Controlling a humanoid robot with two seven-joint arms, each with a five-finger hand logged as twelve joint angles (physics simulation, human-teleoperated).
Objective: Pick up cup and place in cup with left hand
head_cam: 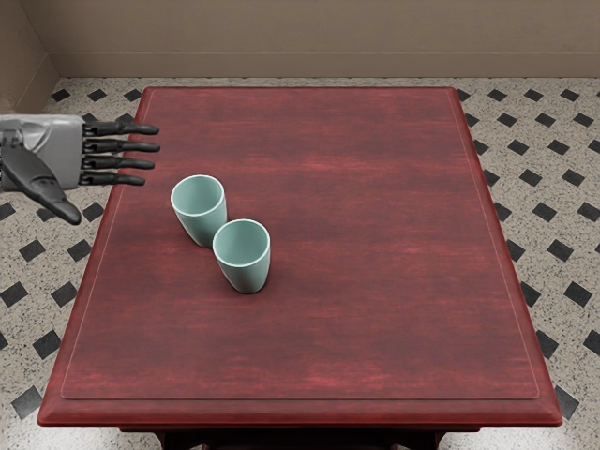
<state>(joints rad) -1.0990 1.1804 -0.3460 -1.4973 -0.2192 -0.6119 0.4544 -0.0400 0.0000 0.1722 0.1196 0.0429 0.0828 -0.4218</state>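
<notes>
My left hand reaches in from the picture's left edge, over the table's left border, with its fingers straight and its thumb spread away from them; it holds nothing. To its right, slightly nearer the front, a pale green cup stands upright on the table. A second cup of the same colour is upright in front and to the right of the first, overlapping it in view; whether they touch I cannot tell. Both cups have their openings upward.
The dark red wooden table fills the middle of the view, its raised edge running all round. Behind it are a speckled tiled floor and a beige wall.
</notes>
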